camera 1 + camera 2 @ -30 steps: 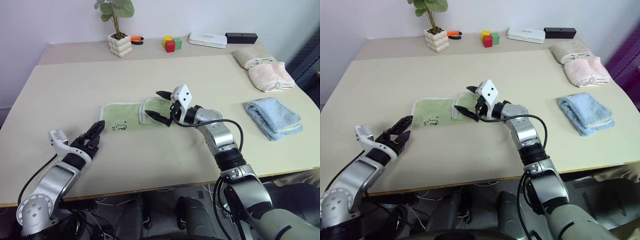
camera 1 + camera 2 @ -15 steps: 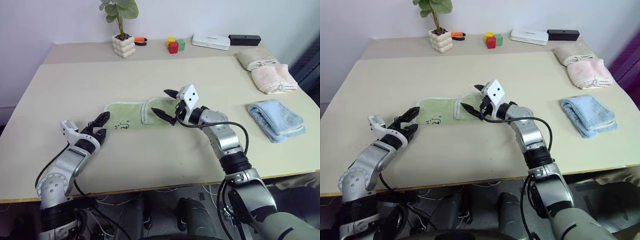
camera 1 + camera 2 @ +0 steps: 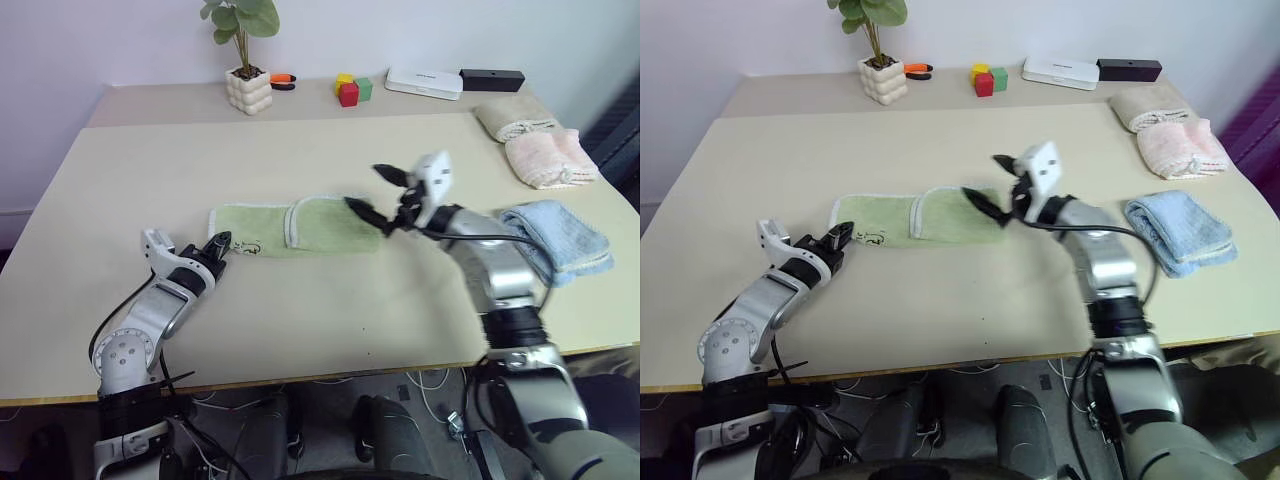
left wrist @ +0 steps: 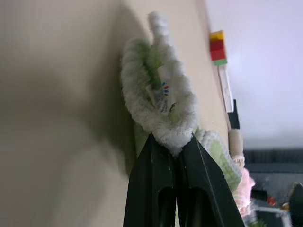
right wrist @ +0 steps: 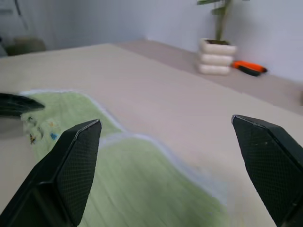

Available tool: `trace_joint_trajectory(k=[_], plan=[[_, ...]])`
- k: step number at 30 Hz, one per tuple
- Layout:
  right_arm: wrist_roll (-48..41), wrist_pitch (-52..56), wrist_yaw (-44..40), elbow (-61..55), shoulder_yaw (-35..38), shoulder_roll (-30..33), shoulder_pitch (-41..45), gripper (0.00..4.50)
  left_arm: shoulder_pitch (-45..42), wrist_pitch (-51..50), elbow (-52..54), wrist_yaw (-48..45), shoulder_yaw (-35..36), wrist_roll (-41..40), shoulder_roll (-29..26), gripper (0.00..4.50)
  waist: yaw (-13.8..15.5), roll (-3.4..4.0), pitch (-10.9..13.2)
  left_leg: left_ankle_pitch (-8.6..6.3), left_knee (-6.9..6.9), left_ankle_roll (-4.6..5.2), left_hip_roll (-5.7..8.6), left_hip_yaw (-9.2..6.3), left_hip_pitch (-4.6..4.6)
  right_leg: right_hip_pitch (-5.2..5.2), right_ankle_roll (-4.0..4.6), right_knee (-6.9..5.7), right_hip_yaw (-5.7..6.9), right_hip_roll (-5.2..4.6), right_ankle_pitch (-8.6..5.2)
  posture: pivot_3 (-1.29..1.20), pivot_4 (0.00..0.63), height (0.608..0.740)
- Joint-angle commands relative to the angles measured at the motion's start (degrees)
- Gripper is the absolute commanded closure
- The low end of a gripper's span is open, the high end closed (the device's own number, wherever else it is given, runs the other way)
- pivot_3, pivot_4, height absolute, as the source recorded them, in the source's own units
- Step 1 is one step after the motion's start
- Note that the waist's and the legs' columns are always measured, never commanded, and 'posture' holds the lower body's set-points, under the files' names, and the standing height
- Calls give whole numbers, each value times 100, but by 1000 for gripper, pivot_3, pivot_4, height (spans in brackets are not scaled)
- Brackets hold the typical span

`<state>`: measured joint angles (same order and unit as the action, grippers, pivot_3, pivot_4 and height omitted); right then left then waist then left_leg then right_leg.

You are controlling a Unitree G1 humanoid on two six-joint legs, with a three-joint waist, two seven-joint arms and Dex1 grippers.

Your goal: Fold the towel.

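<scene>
pot: white knobbly plant pot, green plant in it, bench far edge | light green terry towel: mid-bench, flat, long axis parallel to near edge, one end folded over | my left tool pinches its left end | my right tool spread, above right end

Towel: light green terry w/ white stitched edging, small dark embroidered mark nr one end. Desk: pale beige, plain. Both pincers' fingers black – left pincer, right pincer; arms silver-grey. Far side: white bumpy pot w/ green plant, orange tool, yellow/red/green blocks, white box, black box. Folded towels: beige, pink, light blue.
</scene>
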<state>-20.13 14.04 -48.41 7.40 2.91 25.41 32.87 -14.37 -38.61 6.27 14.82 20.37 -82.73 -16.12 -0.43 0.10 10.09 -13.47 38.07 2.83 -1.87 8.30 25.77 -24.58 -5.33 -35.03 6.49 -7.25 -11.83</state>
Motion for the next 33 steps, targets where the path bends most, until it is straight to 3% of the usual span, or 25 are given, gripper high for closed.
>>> trace_joint_trajectory(k=[1,7,14,22,30,33], plan=[[-389,112,-707,-727,208,573,-436,0,-500,-43,295,-710,-388,561,-160,4460,20,0,0,-4,-2,6,0,0,0,0,0,0,1,0,0,0,150,740],[-544,363,-1085,-1213,246,1184,-1023,0,-1292,15,-166,-2362,-1411,1997,-397,4460,2,0,0,-5,-2,8,0,4,-1,-1,0,4,2,0,-1,0,150,740],[-455,353,-655,-1404,444,1242,-1189,0,-2475,566,-1766,-4326,-2503,3523,190,4460,78,-4,4,-4,-1,9,-1,6,9,-8,0,12,3,-2,-1,0,150,740],[-509,491,-246,-1921,779,1372,-1678,0,-3279,1104,-3424,-5623,-2888,4732,901,4460,126,-6,5,7,12,25,1,-2,67,-51,-2,10,14,-6,1,0,150,740],[-493,499,39,-2112,1059,1474,-1920,0,-3358,1252,-4098,-6327,-2971,5456,1104,4460,112,-9,7,4,15,35,0,-6,68,-53,-3,7,17,-7,1,0,150,740],[-440,460,100,-2105,984,1441,-1868,0,-3383,1045,-4154,-6324,-2837,5481,1138,3612,111,-9,7,3,16,37,0,-8,68,-53,-3,6,18,-7,1,0,150,740]])
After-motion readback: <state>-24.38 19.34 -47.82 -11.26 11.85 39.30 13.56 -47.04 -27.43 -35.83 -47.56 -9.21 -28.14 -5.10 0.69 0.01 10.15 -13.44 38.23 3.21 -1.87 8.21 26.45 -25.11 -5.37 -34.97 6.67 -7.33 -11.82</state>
